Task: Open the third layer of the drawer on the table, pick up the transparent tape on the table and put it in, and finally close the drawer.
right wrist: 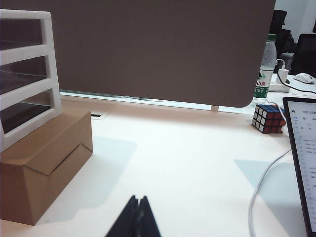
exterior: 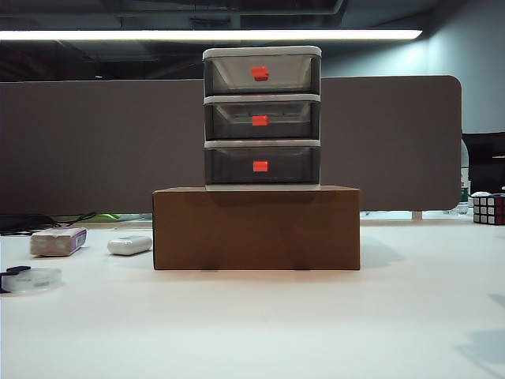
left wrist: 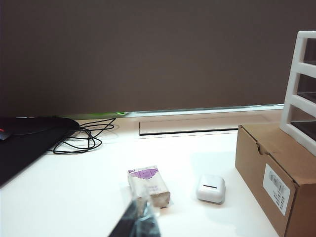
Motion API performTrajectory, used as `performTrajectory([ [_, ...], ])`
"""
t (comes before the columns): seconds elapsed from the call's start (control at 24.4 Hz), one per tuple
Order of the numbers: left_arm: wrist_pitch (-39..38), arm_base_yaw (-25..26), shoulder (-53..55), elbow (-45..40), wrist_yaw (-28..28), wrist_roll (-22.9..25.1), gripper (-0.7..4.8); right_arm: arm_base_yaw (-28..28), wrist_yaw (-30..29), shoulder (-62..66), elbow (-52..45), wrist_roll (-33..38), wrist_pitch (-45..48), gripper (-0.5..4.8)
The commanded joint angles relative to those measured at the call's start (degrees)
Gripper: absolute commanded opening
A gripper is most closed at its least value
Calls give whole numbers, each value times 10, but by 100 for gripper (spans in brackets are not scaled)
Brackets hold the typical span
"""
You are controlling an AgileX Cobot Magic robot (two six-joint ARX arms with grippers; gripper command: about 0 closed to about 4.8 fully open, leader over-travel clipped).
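While both my pincers, left pincer (left wrist: 139, 223) and right pincer (right wrist: 138, 219), sit clenched and empty well above the worktop's (exterior: 316, 324) near edge, the third layer (exterior: 262, 165) faces me centrally, raised on the cardboard box (exterior: 256, 227), roughly equidistant from each.

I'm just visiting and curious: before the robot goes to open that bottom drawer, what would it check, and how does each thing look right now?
1. The third layer fully shut, handle facing the front: ok.
2. The drawer sitting squarely on the cardboard box: ok.
3. The transparent tape lying free on the table, left of the box: ok.
4. The left gripper shut and empty, back from the objects: ok.
5. The right gripper shut and empty, over bare table: ok.
6. Whether the box will stay put when the drawer is pulled: cannot tell.
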Motion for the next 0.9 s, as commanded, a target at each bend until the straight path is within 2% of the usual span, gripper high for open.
performTrajectory([
  [0.04,6,1,0,3,-1,-1,-5,0,2,-1,-2,2,4,-1],
  [0.41,6,1,0,3,5,-12,-5,1,1,-1,-2,3,4,-1],
  [0.45,7,0,0,3,63,-91,-6,4,-35,-1,-2,50,4,-1],
  [0.49,7,0,0,3,107,-144,-6,5,-68,-1,-2,95,4,-1],
  [0.53,7,-4,0,3,212,-243,-6,8,-155,-1,-2,191,2,-1],
  [0.62,-2,-20,0,4,297,-291,-6,16,-227,-1,-2,228,-5,-1],
  [0.7,-15,-48,0,3,305,-321,-6,25,-255,-1,-2,216,-18,-1],
  [0.82,-13,-92,0,3,251,-382,-5,29,-252,-1,-2,222,-14,-1],
  [0.86,-5,-111,0,3,245,-394,-6,29,-254,-1,-2,236,-11,-1],
  [0.9,-1,-150,0,4,254,-381,-6,32,-254,-1,-2,260,-12,-2],
])
